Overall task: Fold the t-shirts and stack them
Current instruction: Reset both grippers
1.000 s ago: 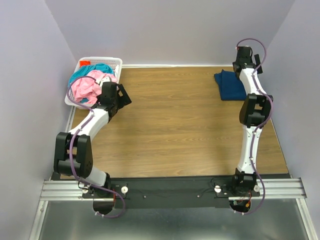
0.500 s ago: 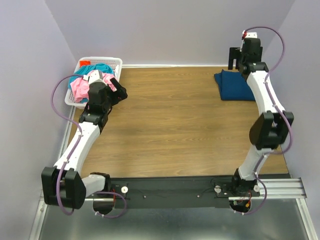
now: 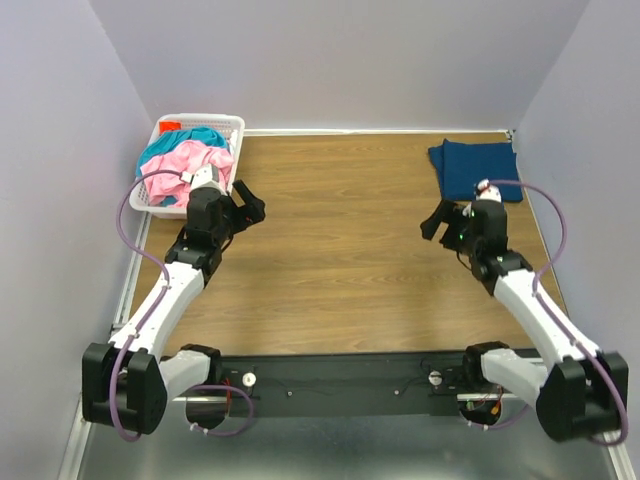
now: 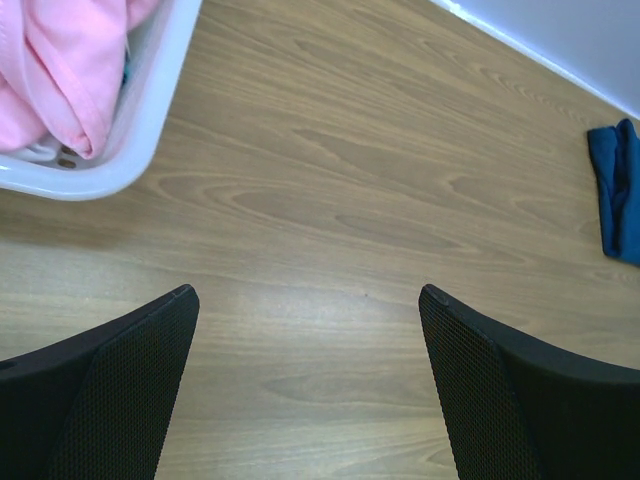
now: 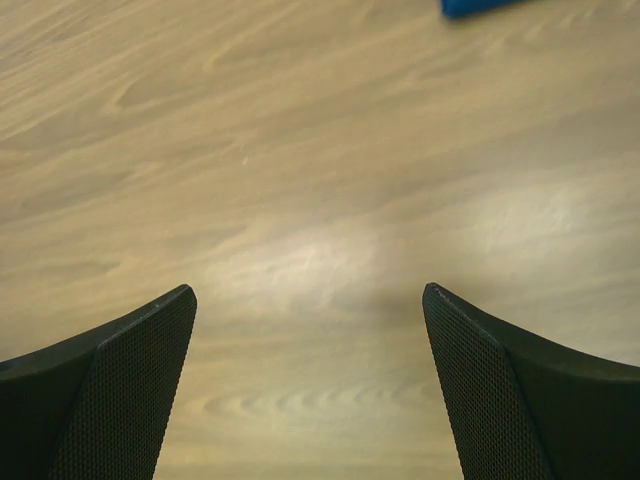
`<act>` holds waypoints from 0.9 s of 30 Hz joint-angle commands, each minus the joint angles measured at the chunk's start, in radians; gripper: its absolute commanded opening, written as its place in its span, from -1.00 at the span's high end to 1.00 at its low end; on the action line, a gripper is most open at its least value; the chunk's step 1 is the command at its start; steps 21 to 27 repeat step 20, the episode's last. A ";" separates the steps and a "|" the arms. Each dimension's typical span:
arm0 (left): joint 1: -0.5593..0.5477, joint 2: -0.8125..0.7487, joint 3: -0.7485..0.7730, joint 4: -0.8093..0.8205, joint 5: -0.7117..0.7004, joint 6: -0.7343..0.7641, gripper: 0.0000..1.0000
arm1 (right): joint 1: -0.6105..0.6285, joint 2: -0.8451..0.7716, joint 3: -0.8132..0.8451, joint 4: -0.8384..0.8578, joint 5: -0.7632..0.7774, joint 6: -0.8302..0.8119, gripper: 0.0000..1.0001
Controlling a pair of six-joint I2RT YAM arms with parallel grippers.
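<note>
Three t-shirts to record. Finds the dark blue t-shirt (image 3: 475, 170) lying folded on the table (image 3: 340, 270) at its far right corner. Finds the pink t-shirt (image 3: 185, 168) and the teal t-shirt (image 3: 195, 136) heaped loose in the basket (image 3: 228, 122) at the far left corner, pink on the near side, teal behind. Notes the left gripper (image 3: 247, 203) above the wood just beside the basket, jaws spread wide, holding nothing. Notes the right gripper (image 3: 437, 219) near the dark blue t-shirt, apart from it, likewise spread and empty.
</note>
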 commanded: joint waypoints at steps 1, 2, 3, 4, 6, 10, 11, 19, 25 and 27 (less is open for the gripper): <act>-0.029 0.008 -0.005 0.043 -0.006 0.000 -0.97 | -0.001 -0.151 -0.109 0.114 -0.100 0.117 -1.00; -0.035 0.008 -0.007 0.043 -0.006 0.000 -0.97 | -0.001 -0.167 -0.126 0.114 -0.108 0.116 -1.00; -0.052 0.011 -0.007 0.043 -0.006 0.003 -0.97 | -0.001 -0.174 -0.127 0.111 -0.102 0.117 -1.00; -0.058 0.010 -0.010 0.043 -0.016 0.008 -0.97 | -0.001 -0.188 -0.131 0.111 -0.096 0.119 -1.00; -0.071 -0.001 -0.010 0.043 -0.023 0.023 -0.97 | -0.001 -0.194 -0.132 0.111 -0.094 0.122 -1.00; -0.071 -0.039 -0.024 0.064 -0.061 0.022 -0.97 | -0.001 -0.199 -0.126 0.109 -0.096 0.117 -1.00; -0.071 -0.044 -0.024 0.060 -0.070 0.022 -0.97 | -0.002 -0.205 -0.124 0.111 -0.099 0.114 -1.00; -0.071 -0.091 -0.030 0.049 -0.102 0.000 -0.97 | -0.002 -0.222 -0.114 0.109 -0.108 0.098 -1.00; -0.071 -0.096 -0.032 0.049 -0.104 -0.003 -0.97 | -0.002 -0.227 -0.114 0.109 -0.110 0.099 -1.00; -0.071 -0.096 -0.032 0.049 -0.104 -0.003 -0.97 | -0.002 -0.227 -0.114 0.109 -0.110 0.099 -1.00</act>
